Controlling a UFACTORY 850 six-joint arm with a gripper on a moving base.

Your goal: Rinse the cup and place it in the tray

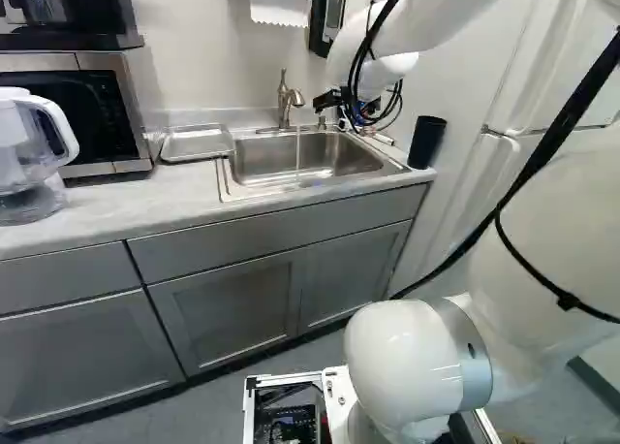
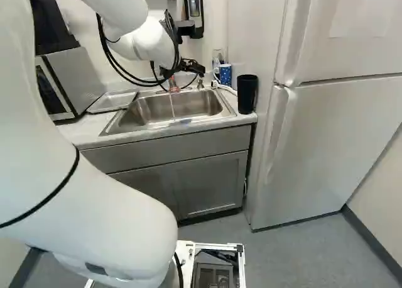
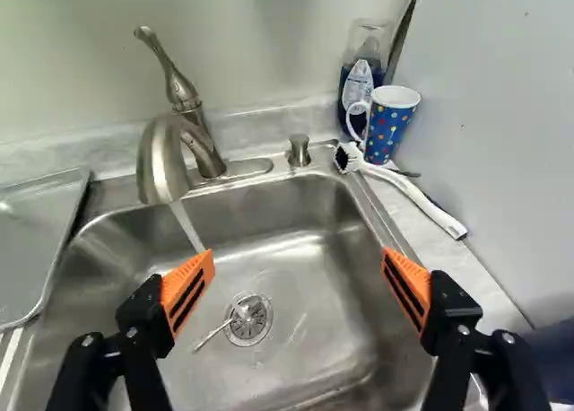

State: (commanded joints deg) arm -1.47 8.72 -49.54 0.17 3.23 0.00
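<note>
1. Cup (image 2: 225,75), right base view: it stands on the surface (image 2: 80,135) beyond the pincer (image 2: 195,67) and to its right, near a black tumbler (image 2: 247,94).
2. Left base view: the pincer hangs above the sink (image 1: 325,158), with the tray (image 1: 197,142) on the surface to its left.
3. Wrist view: the pincer (image 3: 299,254) is open, fingers wide apart. Ahead of its left finger, the faucet (image 3: 161,160) runs water into the sink. Past its right finger, the cup stands upright, blue with coloured dots, beside a bottle (image 3: 359,83) and a white-handled brush (image 3: 414,194).
</note>
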